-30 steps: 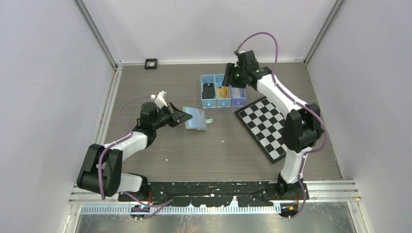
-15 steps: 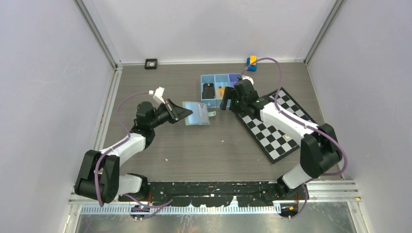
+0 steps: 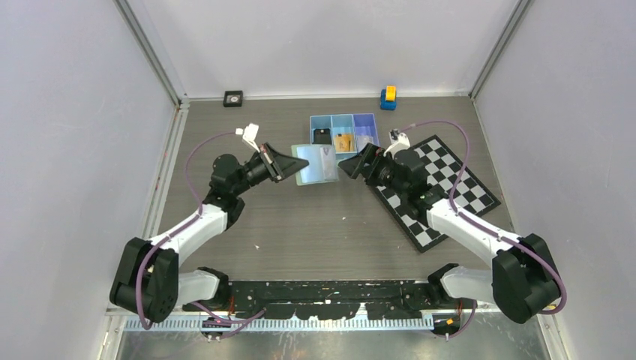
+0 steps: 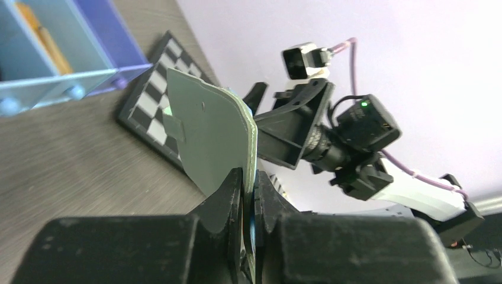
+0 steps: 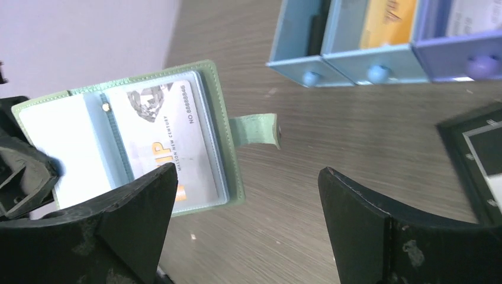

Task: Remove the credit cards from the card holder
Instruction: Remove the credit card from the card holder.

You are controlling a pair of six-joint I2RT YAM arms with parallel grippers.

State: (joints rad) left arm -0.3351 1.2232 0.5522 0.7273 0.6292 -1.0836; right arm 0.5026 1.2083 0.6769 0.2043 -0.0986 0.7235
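The left gripper (image 4: 248, 180) is pinched tight on one edge of the flat sage-green folding card holder (image 3: 319, 163), holding it lifted and spread open with its pale blue-grey inside turned toward the right gripper (image 3: 351, 166); that gripper's jaws stand fully apart with nothing between them, just short of the holder's free edge; beyond its fingertips, the blue three-compartment plastic tray (image 5: 349, 62) holds a thin black card (image 3: 322, 136), a gold-orange card (image 5: 388, 15) and a pale card (image 5: 473, 15); one printed whitish card (image 5: 169, 133) sits in the holder's clear sleeve, so I judge the task mostly done, with one pull left.
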